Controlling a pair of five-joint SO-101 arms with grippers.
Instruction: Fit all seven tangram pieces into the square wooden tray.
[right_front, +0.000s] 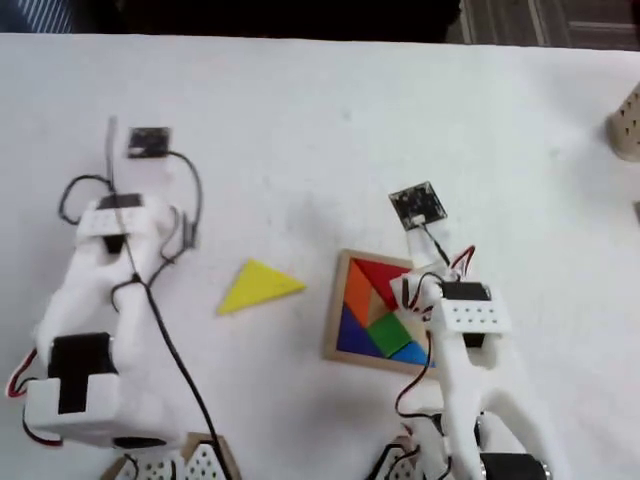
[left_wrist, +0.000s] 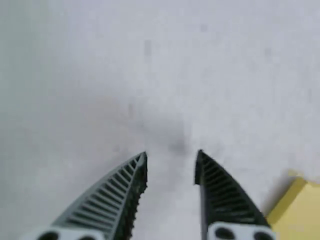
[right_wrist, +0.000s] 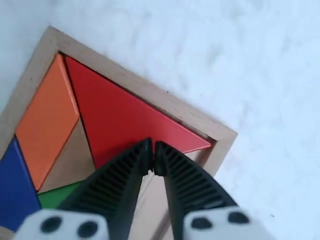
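White table (right_front: 300, 110), perforated wooden block (right_front: 627, 125) at its right edge, perforated panel (right_front: 195, 462) at the near edge

A white surface (right_front: 320, 110) is carrying a yellow triangle (right_front: 255, 287), which is lying flat near the middle. A square wooden tray (right_front: 336, 306) is sitting to the triangle's right, apart from it. A small dark circuit board (right_front: 149, 142) of the left arm's wrist camera is held toward the far left corner, the right arm's camera board (right_front: 417, 205) is held just beyond the tray, and a perforated beige block (right_front: 627, 125) is standing at the right edge.
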